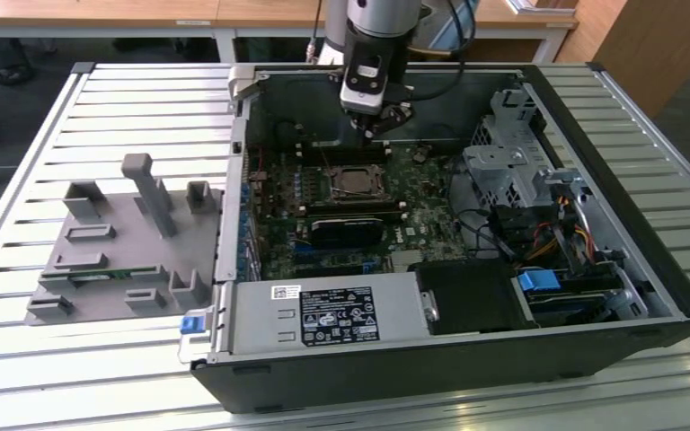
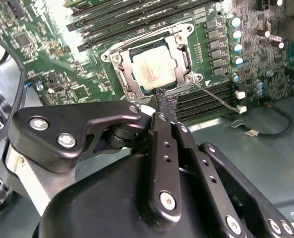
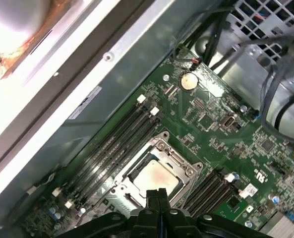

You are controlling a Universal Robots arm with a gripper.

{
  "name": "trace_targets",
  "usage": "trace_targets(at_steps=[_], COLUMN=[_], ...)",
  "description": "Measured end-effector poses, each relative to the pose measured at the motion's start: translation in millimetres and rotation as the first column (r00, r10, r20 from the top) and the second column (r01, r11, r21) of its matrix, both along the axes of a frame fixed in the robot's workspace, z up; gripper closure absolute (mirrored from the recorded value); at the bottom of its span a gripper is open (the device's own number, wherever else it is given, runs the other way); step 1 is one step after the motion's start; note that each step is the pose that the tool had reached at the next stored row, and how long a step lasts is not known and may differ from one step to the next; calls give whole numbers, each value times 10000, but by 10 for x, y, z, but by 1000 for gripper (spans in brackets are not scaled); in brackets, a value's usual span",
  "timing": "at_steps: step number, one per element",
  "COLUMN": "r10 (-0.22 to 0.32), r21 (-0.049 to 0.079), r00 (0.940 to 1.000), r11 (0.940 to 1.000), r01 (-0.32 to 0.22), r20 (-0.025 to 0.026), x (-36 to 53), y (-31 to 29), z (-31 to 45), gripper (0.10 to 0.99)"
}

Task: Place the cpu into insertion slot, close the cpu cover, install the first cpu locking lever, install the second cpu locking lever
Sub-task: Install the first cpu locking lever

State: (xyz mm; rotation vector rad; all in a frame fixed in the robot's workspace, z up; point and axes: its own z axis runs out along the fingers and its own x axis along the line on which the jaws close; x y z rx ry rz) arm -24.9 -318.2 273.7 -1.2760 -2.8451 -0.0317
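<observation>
Black linkage arms fill the foreground in the second wrist view, and the gripper (image 2: pixel 162 106) has its two fingers (image 2: pixel 161 144) pressed flat together with nothing between them; the first wrist view shows the same thin seam between the tips. Just past those tips sits the cpu (image 2: pixel 154 69), silvery-beige top up, lying in the dark insertion slot (image 2: pixel 146 48). The cpu cover (image 2: pixel 184 52) lies down around it, so the chip shows through the square window. A thin wire lever (image 2: pixel 216 96) angles away from one corner of that frame, over the memory slots (image 2: pixel 206 101); whether it is latched I can't tell. Out in the exterior view, the gripper hangs in the upper centre of the frame, inside the open computer case (image 1: pixel 668 296), above the green motherboard (image 1: pixel 429 211) and just behind the socket. A long black module (image 1: pixel 351 226) lies in front of the socket, nearer the power supply (image 1: pixel 321 314). Well apart, at the exterior view's left, a grey fixture (image 1: pixel 129 242) stands on the slatted table (image 1: pixel 33 377).
</observation>
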Motion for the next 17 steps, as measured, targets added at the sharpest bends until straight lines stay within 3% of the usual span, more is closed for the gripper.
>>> trace_targets(at_steps=[4, 9, 13, 17], r10=[468, 1225, 1937, 2632], r21=[2, 16, 13, 14], r00=[9988, 9923, 9809, 9646], r11=[9989, 9925, 9811, 9647], r01=[-468, -1225, -1937, -2633], r20=[113, 166, 175, 175], x=[0, 0, 0, 0], y=[0, 0, -1, 0], z=[0, 0, -1, -2], gripper=[980, 980, 980, 980])
